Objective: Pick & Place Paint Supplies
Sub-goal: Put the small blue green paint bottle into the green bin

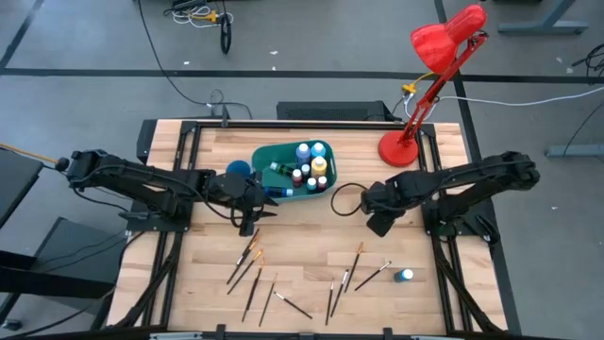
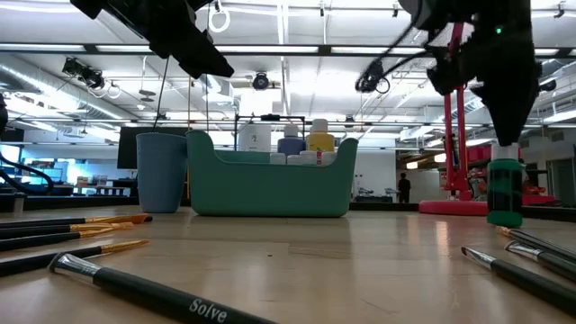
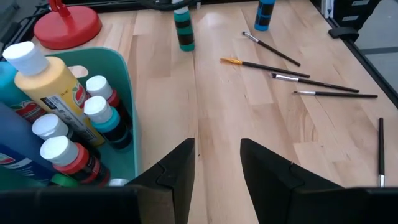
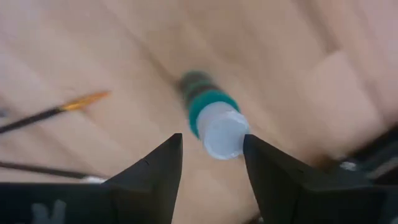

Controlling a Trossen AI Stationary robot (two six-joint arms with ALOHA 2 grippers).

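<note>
Near the right side of the worktop point(image 1: 311, 241), the right claw point(image 4: 210, 167) hangs just above an upright green paint bottle point(image 4: 211, 118), its two fingers spread apart with nothing between them. The wrist camera looks almost straight down the bottle's pale cap, so the bottle's long axis runs vertically, roughly in line with the claw's approach; the cap sits between the open fingers in that view, though whether they have come down level with it cannot be told. From table height the same bottle point(image 2: 505, 191) stands directly under the right arm.

That alignment is what the next move likely depends on — a short descent and a squeeze across the bottle's body, with the cap centred so the bottle is not nudged over.

The left claw point(image 3: 216, 171) waits, fingers also apart and empty, just beside the teal bin point(image 1: 274, 161), which already holds several bottles. A second, blue bottle point(image 1: 406, 276) stands alone farther toward the front right corner, and the brushes point(image 1: 247, 260) lie scattered flat along the front of the worktop. The right arm is clearly the nearer one to both loose bottles — the left is closer to the leftmost brushes.
</note>
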